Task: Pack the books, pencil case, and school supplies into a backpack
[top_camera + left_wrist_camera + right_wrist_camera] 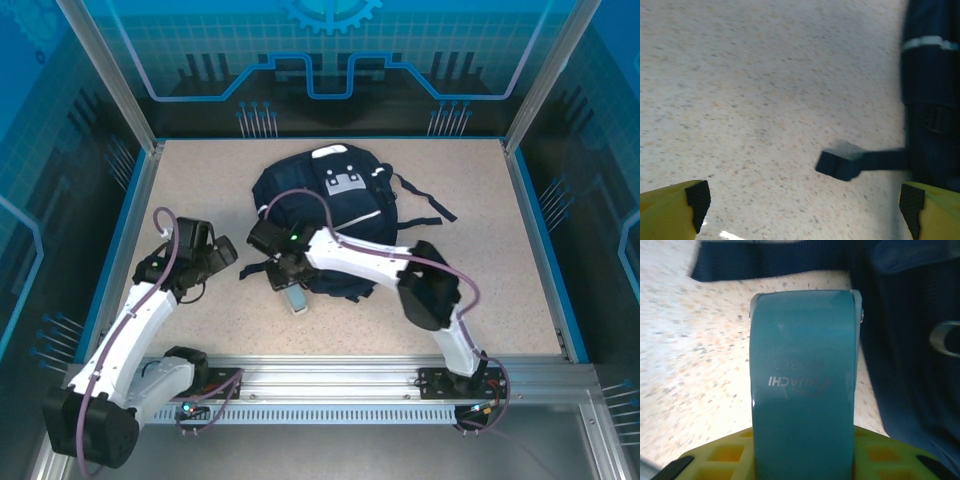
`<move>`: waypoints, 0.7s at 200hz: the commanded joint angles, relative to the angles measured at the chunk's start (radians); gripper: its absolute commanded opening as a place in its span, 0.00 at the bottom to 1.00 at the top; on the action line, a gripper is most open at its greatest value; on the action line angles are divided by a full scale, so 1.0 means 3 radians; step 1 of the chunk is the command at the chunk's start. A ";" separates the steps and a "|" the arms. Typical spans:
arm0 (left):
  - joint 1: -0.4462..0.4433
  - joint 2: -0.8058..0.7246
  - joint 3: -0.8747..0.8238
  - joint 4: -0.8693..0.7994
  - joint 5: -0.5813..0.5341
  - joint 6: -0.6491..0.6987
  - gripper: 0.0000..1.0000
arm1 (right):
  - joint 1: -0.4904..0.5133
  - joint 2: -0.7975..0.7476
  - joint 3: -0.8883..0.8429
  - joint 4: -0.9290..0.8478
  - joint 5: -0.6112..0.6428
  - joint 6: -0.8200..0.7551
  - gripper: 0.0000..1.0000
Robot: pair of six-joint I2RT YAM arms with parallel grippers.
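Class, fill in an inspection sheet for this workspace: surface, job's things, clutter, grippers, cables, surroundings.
Surface: speckled beige tabletop, blue-edged.
Job's things: navy backpack lying mid-table; teal item, oblong, at its near edge.
Clutter: nothing seen.
Grippers: left gripper jaws open, empty; right gripper jaws shut on the teal item.
Cables: purple cable looping along each arm.
Surroundings: blue printed panels, aluminium frame.

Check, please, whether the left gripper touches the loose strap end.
Apart; left wrist view shows bare table between strap end and left gripper.
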 commanded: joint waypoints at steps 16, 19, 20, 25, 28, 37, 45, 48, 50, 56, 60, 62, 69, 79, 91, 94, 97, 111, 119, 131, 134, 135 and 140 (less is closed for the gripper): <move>-0.0031 -0.0091 -0.0156 0.0471 0.0980 0.0402 0.99 | -0.0209 -0.1109 -0.0467 0.0409 0.0236 -0.0192 0.26; -0.0046 -0.0093 -0.0162 0.0501 0.1010 0.0413 0.99 | -0.0238 -0.1174 -0.0511 0.0417 0.0249 -0.0188 0.26; -0.0052 -0.0095 -0.0163 0.0514 0.1024 0.0416 0.99 | -0.0250 -0.1191 -0.0525 0.0419 0.0256 -0.0185 0.26; -0.0099 -0.0090 -0.0164 0.0554 0.1058 0.0437 0.99 | -0.0309 -0.1279 -0.0588 0.0428 0.0290 -0.0174 0.26; -0.0130 -0.0089 -0.0163 0.0578 0.1074 0.0450 0.99 | -0.0334 -0.1338 -0.0637 0.0427 0.0322 -0.0167 0.26; -0.0248 -0.0083 -0.0141 0.0633 0.1073 0.0486 0.99 | -0.0449 -0.1497 -0.0767 0.0438 0.0390 -0.0147 0.25; -0.0377 -0.0061 -0.0124 0.0684 0.1048 0.0520 0.99 | -0.0553 -0.1639 -0.0885 0.0450 0.0431 -0.0132 0.26; -0.0429 -0.0051 -0.0110 0.0706 0.1033 0.0529 0.99 | -0.0594 -0.1691 -0.0933 0.0453 0.0444 -0.0124 0.26; -0.0465 -0.0044 -0.0107 0.0723 0.1023 0.0535 0.99 | -0.0621 -0.1725 -0.0955 0.0456 0.0449 -0.0121 0.26; -0.0577 -0.0019 -0.0087 0.0778 0.0997 0.0559 0.99 | -0.0695 -0.1824 -0.1042 0.0474 0.0469 -0.0108 0.26; -0.0658 0.0001 -0.0070 0.0811 0.0978 0.0575 0.99 | -0.0755 -0.1885 -0.1109 0.0493 0.0481 -0.0101 0.26; -0.0698 0.0014 -0.0061 0.0827 0.0963 0.0585 0.99 | -0.0782 -0.1920 -0.1142 0.0501 0.0485 -0.0098 0.26; -0.0843 0.0065 -0.0026 0.0896 0.0917 0.0615 0.99 | -0.0880 -0.2023 -0.1247 0.0530 0.0498 -0.0078 0.26; -0.1033 0.0160 0.0026 0.1000 0.0854 0.0657 0.99 | -0.1005 -0.2156 -0.1387 0.0560 0.0513 -0.0052 0.26; -0.1248 0.0305 0.0120 0.1109 0.0785 0.0734 0.99 | -0.1152 -0.2275 -0.1522 0.0575 0.0524 -0.0027 0.26; -0.1306 0.0351 0.0152 0.1125 0.0762 0.0762 0.99 | -0.1186 -0.2301 -0.1549 0.0571 0.0528 -0.0017 0.26; -0.1361 0.0395 0.0180 0.1139 0.0729 0.0794 0.99 | -0.1226 -0.2322 -0.1572 0.0570 0.0522 -0.0009 0.26; -0.1607 0.0641 0.0370 0.1153 0.0534 0.0953 0.99 | -0.1368 -0.2409 -0.1690 0.0569 0.0473 0.0011 0.26; -0.1739 0.0807 0.0499 0.1142 0.0426 0.1071 0.99 | -0.1451 -0.2451 -0.1751 0.0572 0.0450 0.0021 0.26; -0.1896 0.1090 0.0730 0.1067 0.0346 0.1249 0.96 | -0.1555 -0.2509 -0.1833 0.0579 0.0412 0.0023 0.26; -0.1931 0.1170 0.0786 0.1032 0.0343 0.1290 0.95 | -0.1584 -0.2522 -0.1849 0.0579 0.0395 0.0024 0.26; -0.1938 0.1190 0.0812 0.1020 0.0343 0.1302 0.95 | -0.1593 -0.2522 -0.1854 0.0579 0.0388 0.0026 0.26; -0.1984 0.1317 0.0931 0.0950 0.0340 0.1361 0.93 | -0.1639 -0.2540 -0.1882 0.0580 0.0351 0.0028 0.26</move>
